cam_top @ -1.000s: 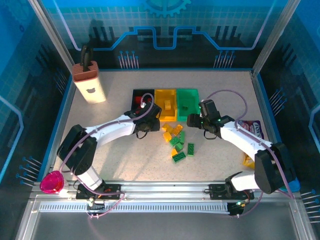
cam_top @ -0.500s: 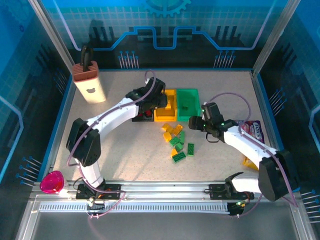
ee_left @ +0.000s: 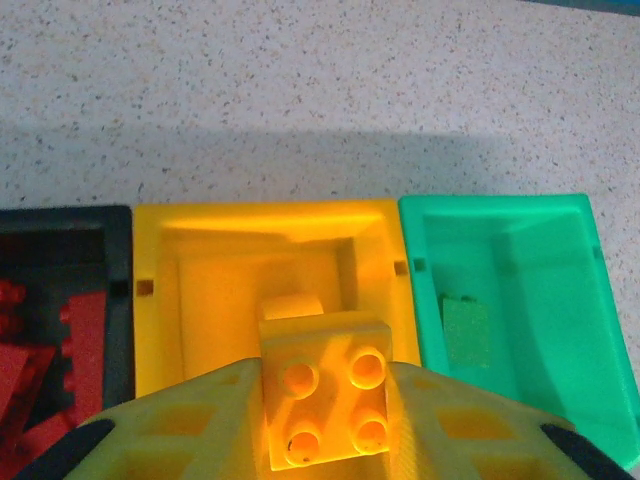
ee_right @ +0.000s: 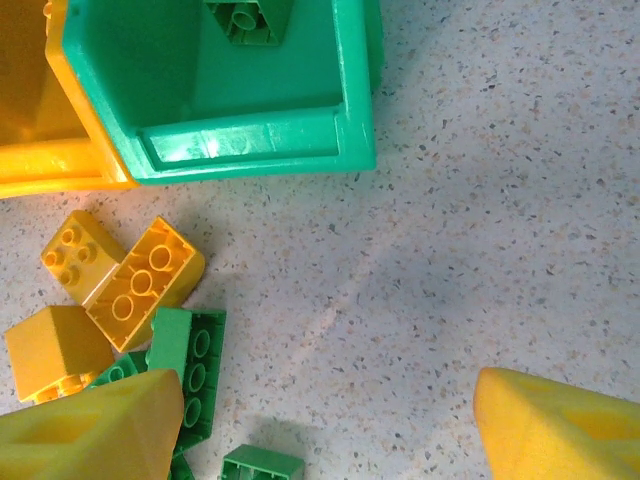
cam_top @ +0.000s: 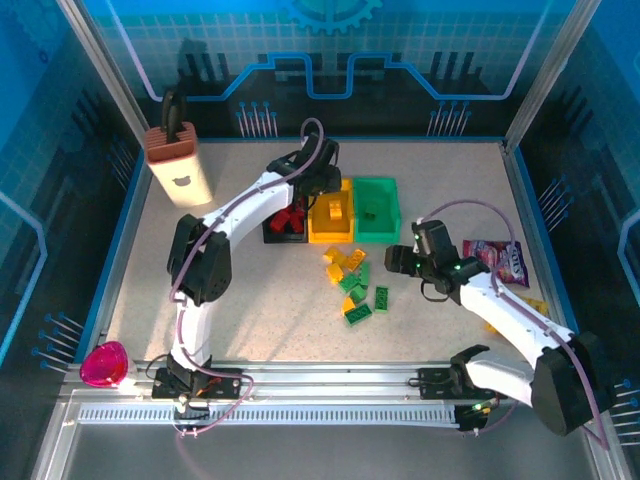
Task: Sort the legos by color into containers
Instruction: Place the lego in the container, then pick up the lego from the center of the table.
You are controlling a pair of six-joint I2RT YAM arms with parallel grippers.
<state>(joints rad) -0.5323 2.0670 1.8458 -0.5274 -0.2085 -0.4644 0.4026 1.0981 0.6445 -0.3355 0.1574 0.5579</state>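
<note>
left fingers (ee_left: 190, 425) pinching yellow brick (ee_left: 325, 395) over yellow bin (ee_left: 160, 300), frame centre | right fingers (ee_right: 90, 430) spread above loose legos (ee_right: 140, 285), lower left | risk: off-centre release bounces brick into green bin (ee_left: 540, 290)

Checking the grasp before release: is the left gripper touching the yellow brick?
Touching. The left wrist view shows the yellow brick pressed between the fingers of the left gripper, no gap on either side, above the yellow bin.

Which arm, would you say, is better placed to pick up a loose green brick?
Right: the right tool hangs open beside the loose green bricks; the left tool holds a yellow brick at the yellow bin.
</note>
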